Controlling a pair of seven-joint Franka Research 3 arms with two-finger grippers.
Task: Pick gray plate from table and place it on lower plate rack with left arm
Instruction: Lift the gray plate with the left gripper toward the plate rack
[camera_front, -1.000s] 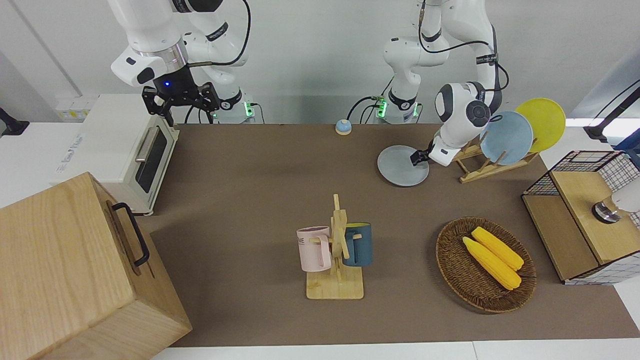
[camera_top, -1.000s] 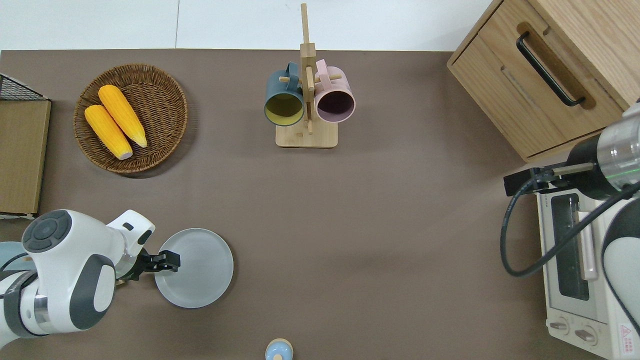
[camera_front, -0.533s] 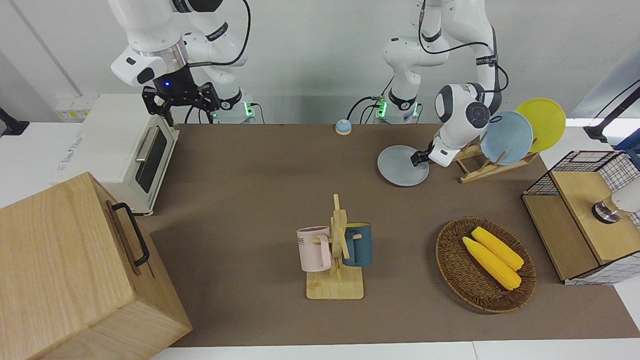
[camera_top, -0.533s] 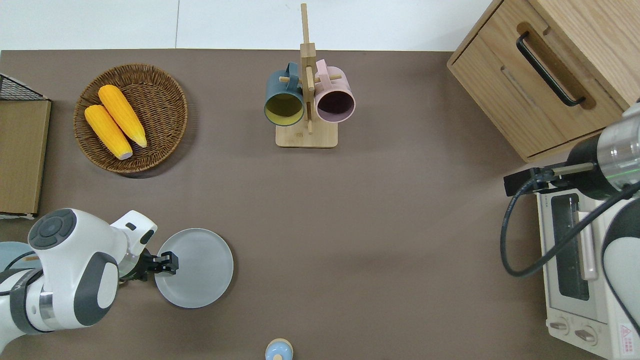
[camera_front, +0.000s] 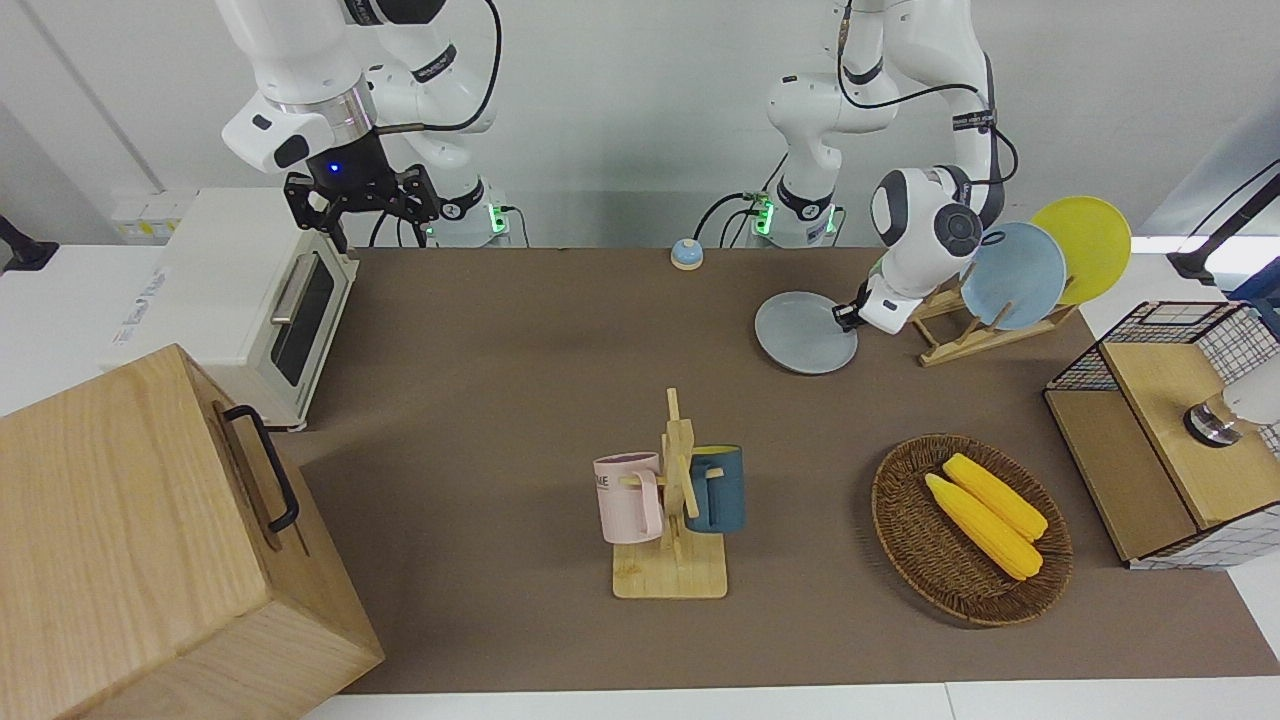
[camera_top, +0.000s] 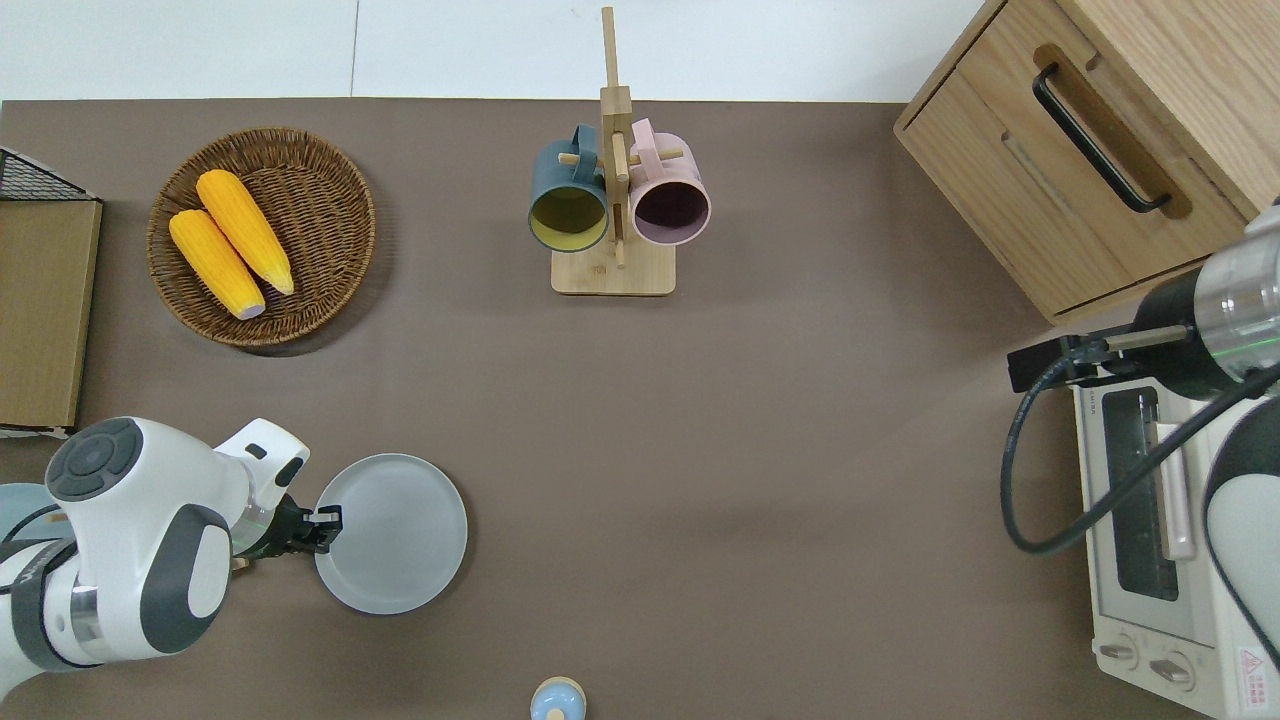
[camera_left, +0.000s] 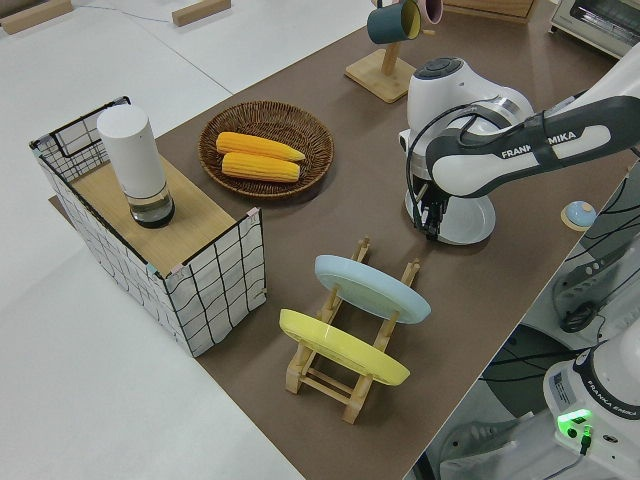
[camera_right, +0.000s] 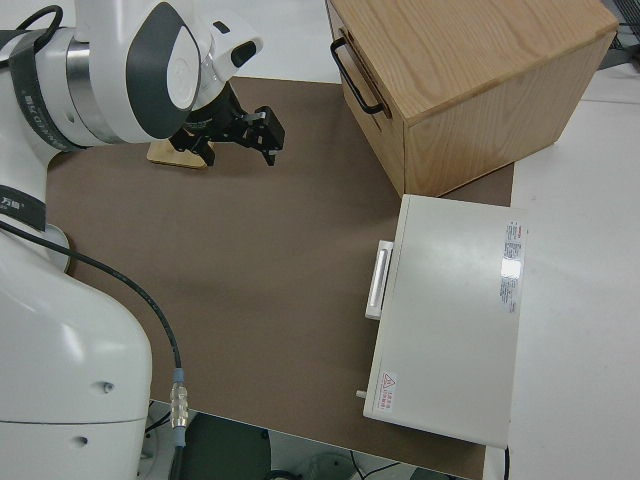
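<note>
Left gripper (camera_top: 322, 524) sits low at the rim of the gray plate (camera_top: 392, 533), on the edge toward the left arm's end of the table (camera_top: 760, 420); fingers look closed down onto the rim, though the contact is small and partly covered by the wrist, so I cannot tell how firm the pinch is. Plate lies flat on the table, face up; being round, it has no long axis to note. Count of plates: three (one gray by the gripper, plus one light blue plate (camera_left: 372, 288) and one yellow plate (camera_left: 342, 347) standing tilted in the lower plate rack (camera_left: 345, 378)). Rack lies just toward the left arm's end of the table from the gripper, with the arm's elbow over part of it in the overhead view, so there only a sliver of the blue plate shows. Two corn cobs (camera_top: 231, 243) in one wicker basket (camera_top: 325, 200), farther from the robots than the gripper. Two mugs, one dark blue mug (camera_top: 568, 195) and one pink mug (camera_top: 668, 198), hang on one mug stand (camera_top: 613, 272). One small bell (camera_top: 557, 699) near the robots' edge, cut off by the overhead frame. One wire crate (camera_left: 215, 290), one wooden cabinet (camera_front: 150, 540), one toaster oven (camera_front: 240, 300). Right gripper (camera_front: 362, 196) parked, fingers spread apart.
</note>
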